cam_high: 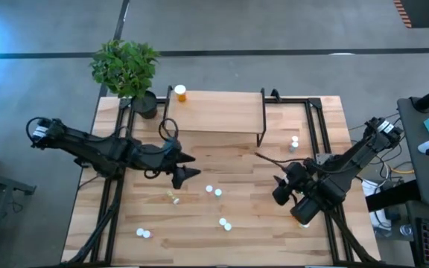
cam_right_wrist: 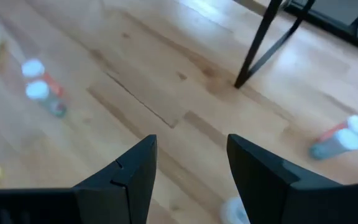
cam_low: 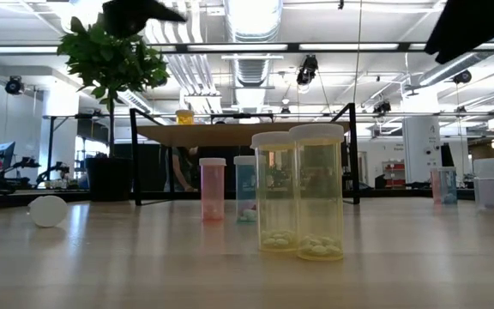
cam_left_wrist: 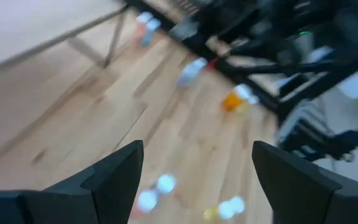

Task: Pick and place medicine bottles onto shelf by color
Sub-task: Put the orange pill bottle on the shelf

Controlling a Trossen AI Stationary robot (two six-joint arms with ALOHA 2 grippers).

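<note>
Left gripper: the dark two-finger left gripper (cam_high: 187, 165) is hovering over the butcher-block tabletop (cam_high: 199, 238), just in front of the shelf's left half; its fingers are spread wide with nothing between them.
Right gripper: the dark two-finger right gripper (cam_high: 280, 190) is hanging above the table's right side, in front of the shelf's right leg; its fingers (cam_right_wrist: 135, 171) are standing apart, gripping nothing.
Shelf: the low light-wood shelf on a thin black wire frame (cam_high: 218, 112) is sitting at the table's far edge, beside a green potted plant (cam_high: 125, 67).
Bottle on shelf: one orange medicine bottle with a white cap (cam_high: 179, 93) is standing on the shelf's far left corner.
Loose bottles: the other small white-capped medicine bottles are sitting scattered on the tabletop: a pair (cam_high: 213, 191) at the middle, another pair (cam_high: 225, 223) nearer the front, a pair (cam_high: 143, 233) at front left, one yellow bottle (cam_high: 172, 197) lying on its side, and two (cam_high: 294, 143) right of the shelf.
Low view: two clear yellow bottles (cam_low: 303, 190) are standing touching, with a pinkish one (cam_low: 213, 189) and a blue one (cam_low: 245, 189) behind.
</note>
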